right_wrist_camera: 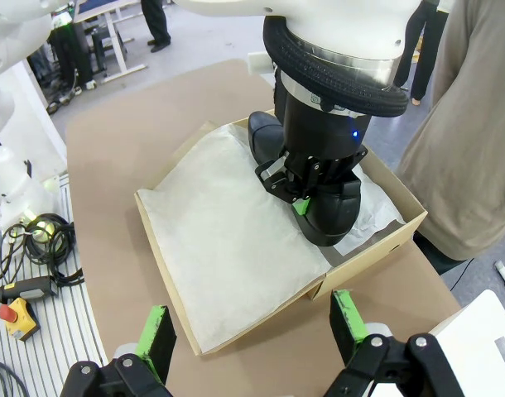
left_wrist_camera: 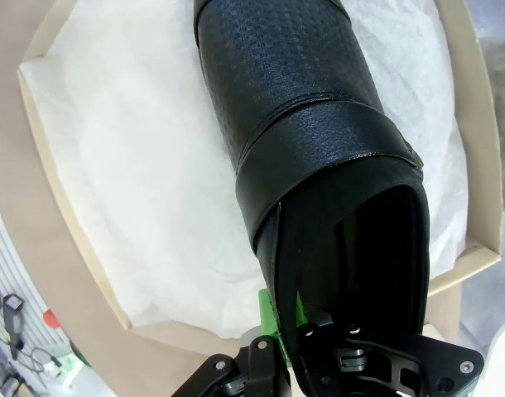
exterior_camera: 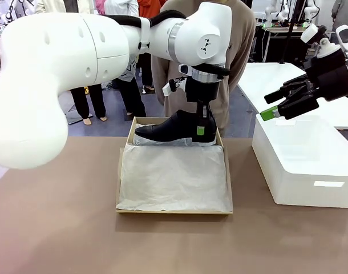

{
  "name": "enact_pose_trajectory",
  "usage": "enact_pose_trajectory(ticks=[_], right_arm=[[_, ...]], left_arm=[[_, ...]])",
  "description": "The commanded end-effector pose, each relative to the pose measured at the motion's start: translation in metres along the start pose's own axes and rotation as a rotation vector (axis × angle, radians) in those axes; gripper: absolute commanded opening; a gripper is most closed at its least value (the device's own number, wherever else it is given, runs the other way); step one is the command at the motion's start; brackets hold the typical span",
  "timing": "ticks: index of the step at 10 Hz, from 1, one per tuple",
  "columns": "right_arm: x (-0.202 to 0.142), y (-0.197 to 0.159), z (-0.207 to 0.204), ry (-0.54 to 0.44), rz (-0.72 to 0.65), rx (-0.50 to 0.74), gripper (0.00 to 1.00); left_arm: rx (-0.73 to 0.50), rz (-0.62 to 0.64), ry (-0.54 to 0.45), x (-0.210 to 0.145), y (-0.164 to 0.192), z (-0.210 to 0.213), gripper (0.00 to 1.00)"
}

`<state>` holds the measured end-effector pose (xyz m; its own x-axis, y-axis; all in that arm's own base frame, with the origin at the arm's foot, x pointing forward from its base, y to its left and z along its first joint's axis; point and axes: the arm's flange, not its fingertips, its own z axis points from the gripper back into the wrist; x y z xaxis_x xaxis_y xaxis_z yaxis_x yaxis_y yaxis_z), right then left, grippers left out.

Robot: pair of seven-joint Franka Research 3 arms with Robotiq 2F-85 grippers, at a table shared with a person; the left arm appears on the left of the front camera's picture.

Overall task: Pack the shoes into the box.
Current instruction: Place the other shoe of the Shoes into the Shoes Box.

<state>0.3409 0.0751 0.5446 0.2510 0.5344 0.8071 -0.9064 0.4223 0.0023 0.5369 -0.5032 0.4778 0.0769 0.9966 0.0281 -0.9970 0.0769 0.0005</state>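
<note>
table (exterior_camera: 60, 228): carries white block and box | white block (exterior_camera: 299, 171): right of box; right gripper (exterior_camera: 270, 106) above it, jaws spread, empty | box (exterior_camera: 121, 182): open, lined with tissue paper (exterior_camera: 174, 177) | shoe (exterior_camera: 168, 127): one, at box's far end over the paper, heel pinched by left gripper (exterior_camera: 201, 130)

Table (exterior_camera: 60, 228): box (exterior_camera: 121, 171) at centre, long axis running 12 to 6 o'clock, lined with tissue paper (exterior_camera: 174, 177). Shoe (exterior_camera: 168, 128) in the box's 12 o'clock end, over the tissue paper, lying crosswise with toe to 9 o'clock and heel to 3 o'clock; contact with the paper cannot be told. Left fingers (exterior_camera: 201, 130) come down from above onto the heel and clamp it. Block (exterior_camera: 302, 165) on the table at 3 o'clock of the box, just beside it, apart. Right fingers (exterior_camera: 269, 113) spread apart, above the block's 12 o'clock edge. Person (exterior_camera: 242, 51) stands beyond the table at 12 o'clock, behind the box.
</note>
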Motion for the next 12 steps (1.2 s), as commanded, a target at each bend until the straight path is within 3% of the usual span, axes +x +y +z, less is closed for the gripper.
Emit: enact_pose_trajectory(ticks=[1, 10, 12], right_arm=[[-0.001, -0.002, -0.004, -0.038, 0.021, 0.008, 1.0], [-0.001, -0.002, -0.004, -0.038, 0.021, 0.008, 1.0], [-0.001, -0.002, -0.004, -0.038, 0.021, 0.008, 1.0]], left_arm=[[0.019, 0.044, -0.026, 0.003, 0.003, 0.0, 0.0], [0.02, 0.021, -0.045, 0.005, 0.003, -0.028, 0.0], [-0.031, 0.034, -0.055, 0.007, 0.003, -0.036, 0.0]])
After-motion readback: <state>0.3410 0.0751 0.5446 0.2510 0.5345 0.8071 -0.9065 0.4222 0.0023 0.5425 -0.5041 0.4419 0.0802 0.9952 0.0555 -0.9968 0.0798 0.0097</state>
